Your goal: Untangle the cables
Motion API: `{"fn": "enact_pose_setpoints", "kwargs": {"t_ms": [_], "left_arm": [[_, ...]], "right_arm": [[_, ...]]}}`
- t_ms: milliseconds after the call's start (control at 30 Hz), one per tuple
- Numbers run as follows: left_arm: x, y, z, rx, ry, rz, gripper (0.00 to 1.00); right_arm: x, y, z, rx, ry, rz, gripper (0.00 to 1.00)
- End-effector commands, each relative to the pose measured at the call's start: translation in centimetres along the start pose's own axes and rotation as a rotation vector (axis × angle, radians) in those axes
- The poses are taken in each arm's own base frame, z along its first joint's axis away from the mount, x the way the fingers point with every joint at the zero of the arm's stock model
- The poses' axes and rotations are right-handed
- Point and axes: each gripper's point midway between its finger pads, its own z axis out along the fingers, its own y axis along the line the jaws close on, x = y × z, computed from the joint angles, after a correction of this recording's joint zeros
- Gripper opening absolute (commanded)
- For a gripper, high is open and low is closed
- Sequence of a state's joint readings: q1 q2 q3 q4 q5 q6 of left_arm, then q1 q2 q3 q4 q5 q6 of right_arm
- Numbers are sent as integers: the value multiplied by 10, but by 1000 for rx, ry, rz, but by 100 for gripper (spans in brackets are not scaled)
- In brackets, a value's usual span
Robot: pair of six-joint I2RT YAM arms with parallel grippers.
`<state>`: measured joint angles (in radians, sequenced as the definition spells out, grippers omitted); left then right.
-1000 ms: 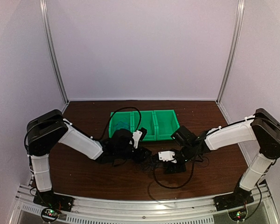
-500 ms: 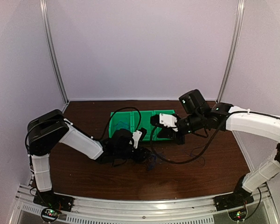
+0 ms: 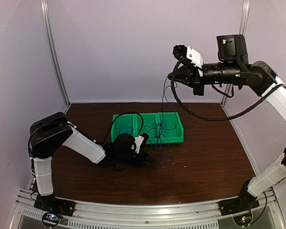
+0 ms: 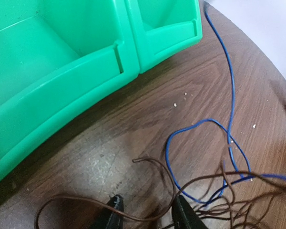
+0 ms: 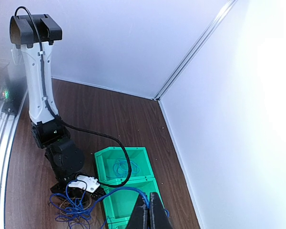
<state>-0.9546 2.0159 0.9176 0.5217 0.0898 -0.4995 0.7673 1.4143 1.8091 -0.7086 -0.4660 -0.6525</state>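
Your right gripper (image 3: 173,78) is high above the table (image 3: 209,162), with its fingers pressed together on the blue cable (image 5: 128,190). A strand hangs from it down to the tangle of cables (image 3: 157,143). The tangle lies on the table just in front of the green bin (image 3: 174,136), well below that gripper.

Your left gripper (image 3: 142,160) is down at table level, at the tangle's left edge. In the left wrist view its fingertips (image 4: 115,210) stand apart. Thin dark wires (image 4: 214,183) cross the gap between them and aren't pinched. The blue cable loops on the wood just ahead of the tips and runs on past the bin's corner.
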Motion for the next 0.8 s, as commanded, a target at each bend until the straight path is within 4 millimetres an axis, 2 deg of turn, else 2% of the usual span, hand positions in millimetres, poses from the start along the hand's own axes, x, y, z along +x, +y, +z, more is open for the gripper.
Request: {"fn": "enact_pose_setpoints", "kwargs": {"t_ms": [0, 167, 267, 367, 433, 500, 533, 633, 767], "left_arm": [[-12, 9, -28, -66, -43, 21, 37], [-14, 28, -77, -192, -79, 37, 34], [-16, 37, -106, -261, -107, 50, 44], [-27, 37, -131, -281, -171, 63, 53], [-39, 17, -142, -195, -231, 123, 56], [-56, -12, -153, -98, -310, 203, 58], [-64, -26, -158, -50, -345, 238, 64], [-91, -58, -168, 56, -448, 299, 71], [-111, -87, -153, 165, -446, 342, 74]], "right_arm": [[11, 3, 1, -14, 44, -4, 0], [46, 23, 10, -58, 112, 13, 0], [60, 40, 14, -102, 122, 51, 0], [70, 51, 17, -132, 130, 77, 0], [75, 56, 19, -143, 139, 81, 0], [80, 59, 22, -152, 148, 86, 0], [82, 60, 23, -158, 149, 89, 0], [83, 64, 26, -172, 147, 100, 0], [84, 66, 30, -181, 142, 111, 0]]}}
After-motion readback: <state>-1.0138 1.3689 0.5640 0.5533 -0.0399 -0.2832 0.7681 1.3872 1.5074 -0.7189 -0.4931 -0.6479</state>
